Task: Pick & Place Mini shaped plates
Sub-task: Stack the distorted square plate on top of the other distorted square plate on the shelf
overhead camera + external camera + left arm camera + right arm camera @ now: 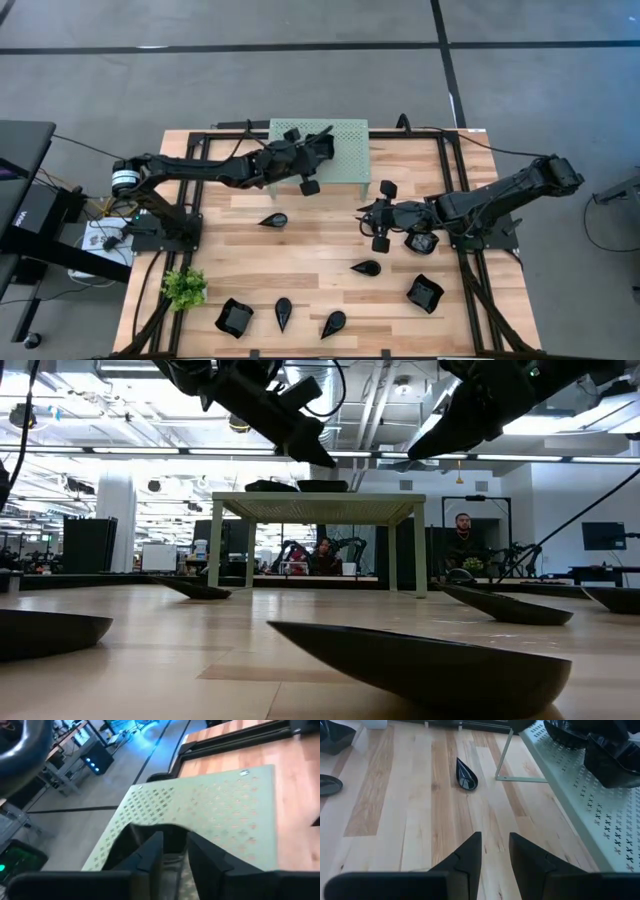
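Observation:
The mini shaped plates are glossy black. Two sit on the mint-green rack (318, 508), seen at table height as a left plate (270, 486) and a right plate (322, 486). My left gripper (175, 845) hovers over the rack top (345, 150), fingers a little open, just above a dark plate (137, 832); I cannot tell whether it touches. My right gripper (495, 845) is open and empty, high over the table (365, 212), pointing toward a teardrop plate (466, 775) that rests on the wood.
More plates lie on the table: teardrops (366, 267), (283, 312), (333, 323), wavy squares (425, 293), (234, 317), and one under the right arm (420, 242). A small green plant (184, 288) stands near the left front corner. Two teardrops lie between the rack and the front row.

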### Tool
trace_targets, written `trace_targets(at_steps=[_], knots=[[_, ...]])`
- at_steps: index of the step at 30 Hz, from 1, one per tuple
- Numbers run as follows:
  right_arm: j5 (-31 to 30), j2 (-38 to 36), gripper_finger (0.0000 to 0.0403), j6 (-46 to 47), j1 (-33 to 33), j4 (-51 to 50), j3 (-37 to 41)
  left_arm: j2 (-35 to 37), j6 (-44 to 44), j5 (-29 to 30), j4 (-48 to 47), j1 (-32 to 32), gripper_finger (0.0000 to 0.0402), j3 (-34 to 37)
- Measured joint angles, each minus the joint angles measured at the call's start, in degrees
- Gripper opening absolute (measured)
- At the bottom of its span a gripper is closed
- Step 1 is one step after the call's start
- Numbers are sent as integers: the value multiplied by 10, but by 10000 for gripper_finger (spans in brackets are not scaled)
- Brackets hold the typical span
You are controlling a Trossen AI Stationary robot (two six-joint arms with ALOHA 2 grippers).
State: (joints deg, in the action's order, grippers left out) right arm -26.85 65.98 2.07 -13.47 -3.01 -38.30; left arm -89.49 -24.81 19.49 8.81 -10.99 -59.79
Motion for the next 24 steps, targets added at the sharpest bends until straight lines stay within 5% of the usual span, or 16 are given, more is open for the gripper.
trace_targets(at_steps=[10, 16, 24], knots=[[0, 0, 93, -14, 2, 0, 0, 93, 48, -37, -76, 175, 111, 1], [0, 0, 93, -81, 2, 8, 0, 133, 270, -96, -279, 317, 106, 2], [-1, 0, 93, -203, 2, 62, 0, 133, 591, -187, -399, 508, 104, 46]])
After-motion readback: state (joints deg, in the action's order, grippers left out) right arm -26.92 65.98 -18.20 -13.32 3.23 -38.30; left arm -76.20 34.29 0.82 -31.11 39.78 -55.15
